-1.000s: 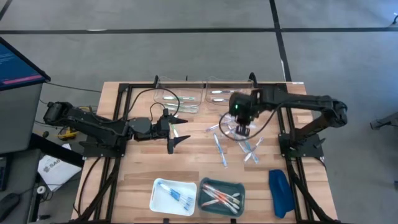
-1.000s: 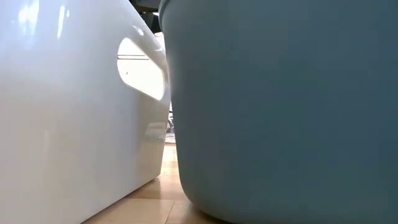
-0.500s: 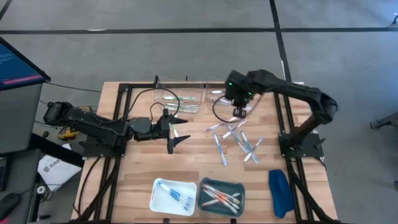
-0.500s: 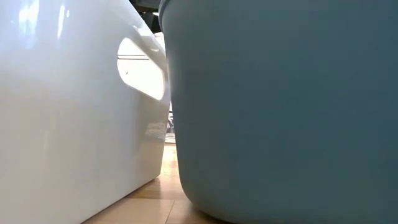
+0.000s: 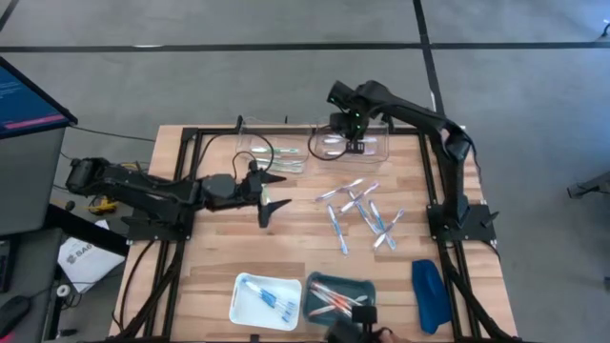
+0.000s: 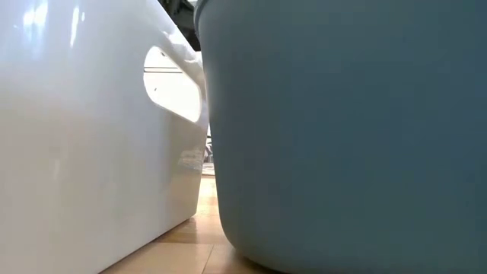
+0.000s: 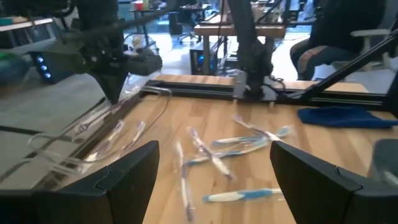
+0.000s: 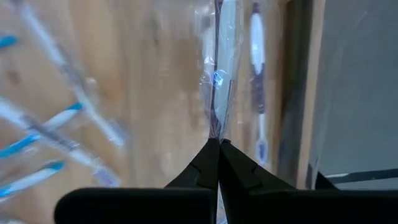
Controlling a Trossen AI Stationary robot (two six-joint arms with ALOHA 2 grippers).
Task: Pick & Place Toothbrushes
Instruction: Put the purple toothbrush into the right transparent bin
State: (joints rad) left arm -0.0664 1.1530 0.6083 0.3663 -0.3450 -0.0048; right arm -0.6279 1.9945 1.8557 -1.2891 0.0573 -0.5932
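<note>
worktop: pale wood planks, black frame rails along the sides
loose toothbrushes: white with blue ends, clear wrappers, scattered mid-worktop
white tray: white, holds blue-and-white brushes
teal tray: blue-green, holds pink/orange and white brushes
oblong object: dark blue
clear bins: see-through, pale brushes inside
right hand: black fingers, clear-wrapped toothbrush pinched at tips
left hand: black
floor: grey, dark stripes
monitor: blue screen, pink band
</note>
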